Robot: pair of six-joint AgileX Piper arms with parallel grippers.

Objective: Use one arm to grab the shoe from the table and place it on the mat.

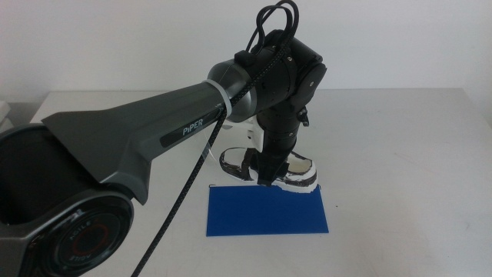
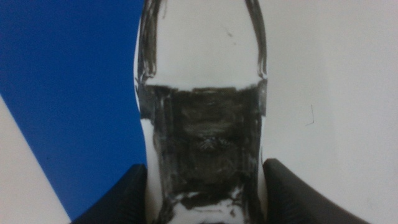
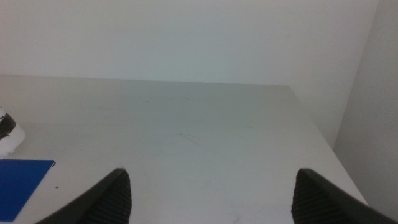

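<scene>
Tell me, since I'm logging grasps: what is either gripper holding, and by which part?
The left gripper straddles the shoe across its black middle, one jaw on each side; it has a grip on the shoe. The right gripper is open, holding nothing.

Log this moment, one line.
left gripper: holding shoe, at mat's far edge | right gripper: open, waiting | shoe: not yet centred on mat

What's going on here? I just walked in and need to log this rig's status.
The left arm is reaching over the table, its left gripper holding the black-and-white sneaker, one jaw on each side. The sneaker is held over the far edge of the blue mat. The right gripper waits open, off to the side.
</scene>
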